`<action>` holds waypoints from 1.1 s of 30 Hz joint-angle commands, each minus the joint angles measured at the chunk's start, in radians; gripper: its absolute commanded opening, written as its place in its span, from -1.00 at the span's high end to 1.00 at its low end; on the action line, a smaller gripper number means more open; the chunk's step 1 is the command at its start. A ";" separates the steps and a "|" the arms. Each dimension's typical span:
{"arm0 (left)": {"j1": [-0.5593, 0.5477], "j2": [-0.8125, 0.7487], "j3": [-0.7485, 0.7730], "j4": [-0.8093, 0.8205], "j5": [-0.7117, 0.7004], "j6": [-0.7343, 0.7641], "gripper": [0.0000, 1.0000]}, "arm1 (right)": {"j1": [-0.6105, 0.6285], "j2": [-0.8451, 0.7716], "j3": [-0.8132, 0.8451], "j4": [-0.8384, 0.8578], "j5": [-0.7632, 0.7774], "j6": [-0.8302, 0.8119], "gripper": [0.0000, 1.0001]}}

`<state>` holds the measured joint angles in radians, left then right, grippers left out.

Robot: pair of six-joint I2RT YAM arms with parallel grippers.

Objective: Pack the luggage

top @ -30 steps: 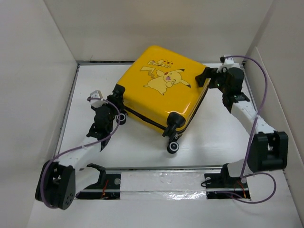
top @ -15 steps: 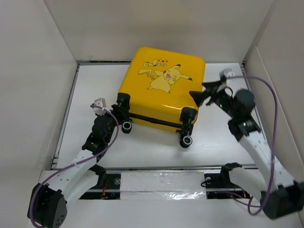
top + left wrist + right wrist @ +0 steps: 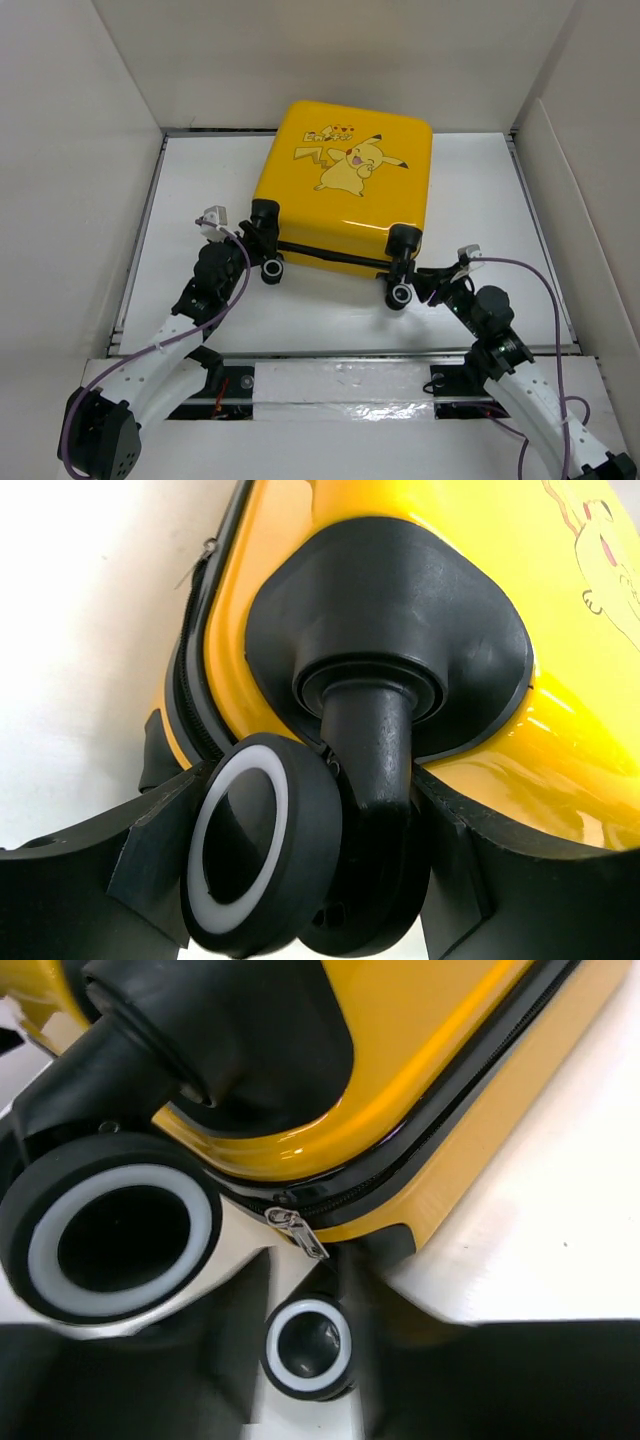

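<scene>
The luggage [image 3: 345, 180] is a closed yellow hard-shell case lying flat at the back of the table, cartoon print up and wheels toward me. My left gripper [image 3: 258, 246] is at its near-left corner. In the left wrist view the black wheel [image 3: 262, 855] with its white ring fills the gap between the fingers [image 3: 150, 865], and the gripper [image 3: 310, 860] is shut on it. My right gripper [image 3: 422, 282] is at the near-right wheel [image 3: 400, 294]. In the right wrist view its blurred jaws [image 3: 305, 1360] stand apart around a small wheel [image 3: 308, 1348], just below the zipper pull [image 3: 297, 1232].
White walls close in the table [image 3: 480, 200] on the left, right and back. A taped metal rail [image 3: 340, 385] runs along the near edge between the arm bases. Purple cables loop beside both arms.
The luggage has turned so that its wheels face me squarely. My right arm swung from the far right corner down to the near-right wheel, its jaws narrowing. The left gripper stayed on its wheel.
</scene>
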<state>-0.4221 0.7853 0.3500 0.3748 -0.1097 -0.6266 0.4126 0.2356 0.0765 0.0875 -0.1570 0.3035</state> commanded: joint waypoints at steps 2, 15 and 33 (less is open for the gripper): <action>-0.030 -0.023 0.095 0.107 0.154 -0.021 1.00 | 0.011 0.109 0.048 0.134 0.016 -0.024 0.00; -0.030 0.057 0.216 -0.111 0.125 0.028 -0.11 | 0.097 0.446 0.117 0.337 0.106 -0.070 -0.04; -0.040 0.126 0.445 -0.542 0.001 0.180 -0.58 | 0.097 0.367 0.095 0.301 0.053 -0.056 -0.07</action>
<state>-0.4435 0.9321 0.7170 -0.1722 -0.1310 -0.4892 0.4988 0.6212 0.1410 0.2752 -0.0624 0.2550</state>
